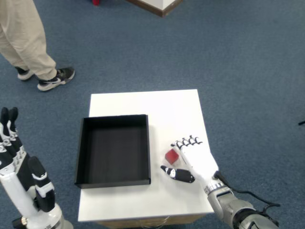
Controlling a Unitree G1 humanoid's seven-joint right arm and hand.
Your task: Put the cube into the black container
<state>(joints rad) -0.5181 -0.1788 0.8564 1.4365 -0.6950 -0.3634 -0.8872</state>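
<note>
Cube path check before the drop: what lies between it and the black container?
Head view: only bare white table separates the cube from the black container.

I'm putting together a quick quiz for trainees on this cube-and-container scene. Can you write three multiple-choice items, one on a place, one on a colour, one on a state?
1. Where is the cube relative to the black container?
A. Inside it
B. On the white table, to the container's right
C. On the carpet

2. What colour is the cube?
A. Red
B. Green
C. Yellow

3. What is the state of the right hand?
A. Holding the cube above the container
B. Closed in a fist, far from the cube
C. Fingers apart beside the cube, cube not lifted

Answers:
1. B, since the cube sits on the table just beyond the container's right wall and the container's floor is bare.
2. A, the cube is plainly red against the white top.
3. C, the fingers reach past the cube's right side and the thumb lies nearer the robot, while the cube rests on the table.
</note>
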